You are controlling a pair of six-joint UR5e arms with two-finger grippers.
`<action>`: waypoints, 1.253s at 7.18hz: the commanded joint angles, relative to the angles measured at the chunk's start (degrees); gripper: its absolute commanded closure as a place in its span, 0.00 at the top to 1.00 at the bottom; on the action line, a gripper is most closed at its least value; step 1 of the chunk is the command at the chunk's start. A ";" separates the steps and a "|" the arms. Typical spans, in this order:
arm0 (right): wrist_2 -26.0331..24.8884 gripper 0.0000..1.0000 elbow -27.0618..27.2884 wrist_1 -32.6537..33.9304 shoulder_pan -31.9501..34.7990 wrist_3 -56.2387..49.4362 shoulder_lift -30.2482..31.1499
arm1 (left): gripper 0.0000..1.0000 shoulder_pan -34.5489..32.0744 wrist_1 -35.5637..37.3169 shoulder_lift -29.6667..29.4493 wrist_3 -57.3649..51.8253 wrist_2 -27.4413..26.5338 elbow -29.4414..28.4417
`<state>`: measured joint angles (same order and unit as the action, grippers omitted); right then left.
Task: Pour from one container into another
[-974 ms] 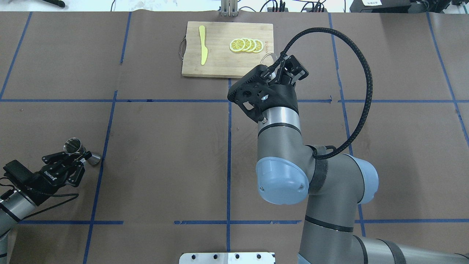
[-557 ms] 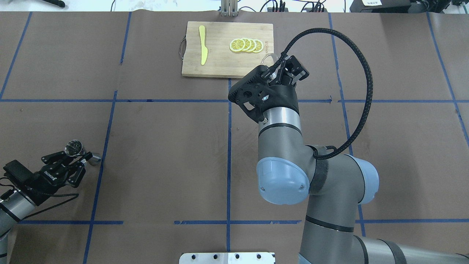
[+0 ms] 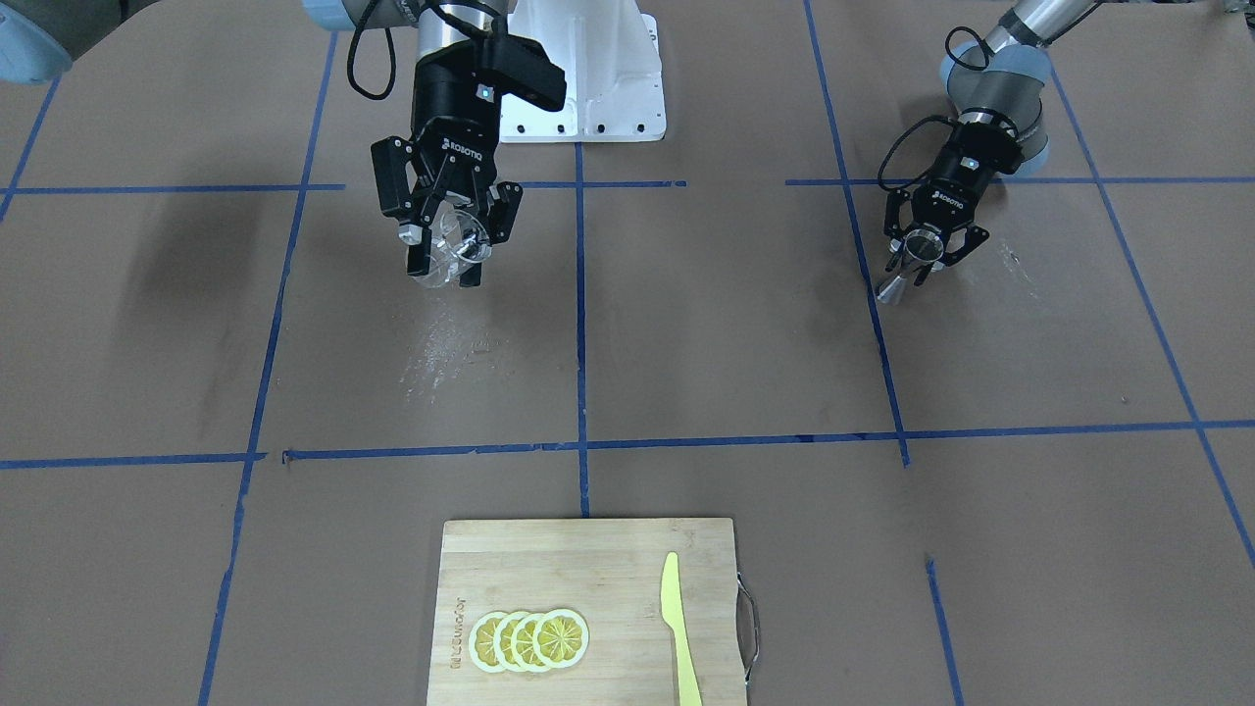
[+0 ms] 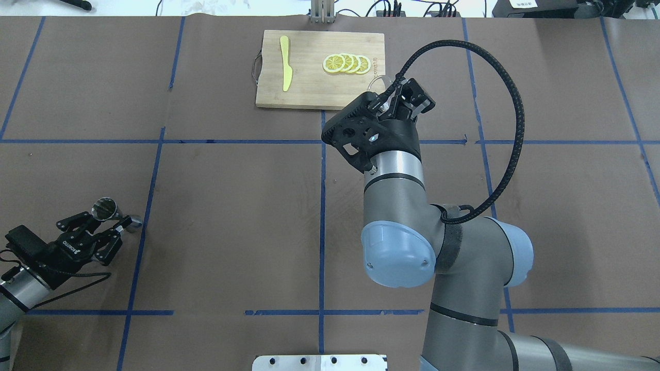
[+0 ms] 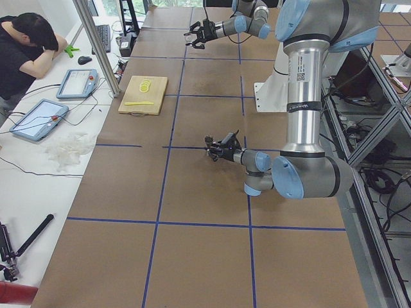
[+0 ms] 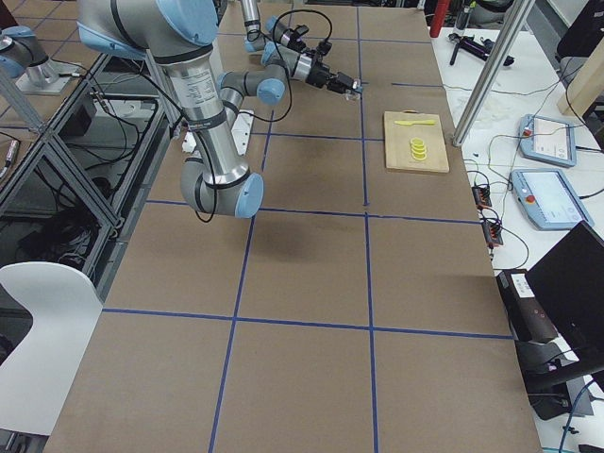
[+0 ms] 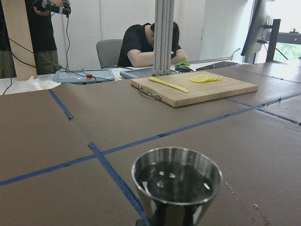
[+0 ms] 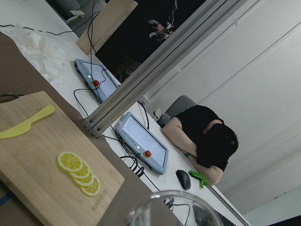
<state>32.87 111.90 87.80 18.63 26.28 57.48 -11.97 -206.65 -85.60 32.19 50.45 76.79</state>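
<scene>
My right gripper (image 3: 446, 245) hangs above the table, shut on the small clear cup (image 3: 454, 240). From overhead that gripper (image 4: 399, 95) sits by the board's near right corner, and the cup's rim (image 4: 380, 82) peeks out past it. The rim (image 8: 169, 209) also fills the bottom of the right wrist view. Low at the table's left side, my left gripper (image 4: 110, 216) is opening around the waist of the steel jigger (image 4: 104, 209). The jigger (image 3: 907, 267) stands upright, with its lower cone on the paper. Its upper bowl (image 7: 176, 181) looks dark with bright glints.
A wooden cutting board (image 4: 309, 87) at the far middle carries lemon slices (image 4: 346, 63) and a yellow knife (image 4: 285, 63). Brown paper with blue tape lines covers the table. A person (image 7: 148, 44) leans on a desk with tablets beyond the far edge.
My left gripper has shifted the jigger slightly and turned its mouth more toward the overhead camera. The right arm and the clear cup have barely moved.
</scene>
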 commanded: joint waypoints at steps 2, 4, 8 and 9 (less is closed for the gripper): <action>0.00 0.00 0.08 0.00 0.00 0.00 0.00 | 1.00 -0.16 -0.59 0.08 -0.03 -0.35 0.64; 0.00 0.00 0.08 0.00 0.00 0.00 0.00 | 1.00 -0.51 -0.95 0.08 -0.20 -0.70 2.30; 0.00 0.00 0.08 0.00 0.00 0.00 -0.17 | 1.00 -3.40 -1.56 0.78 -1.60 -0.62 6.35; 0.00 0.00 0.08 0.00 0.00 -0.09 -0.17 | 1.00 -4.37 -1.56 0.96 -2.39 -0.53 6.70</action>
<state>32.87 111.97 87.80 18.63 26.26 57.34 -15.19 -208.19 -84.82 30.59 49.83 83.06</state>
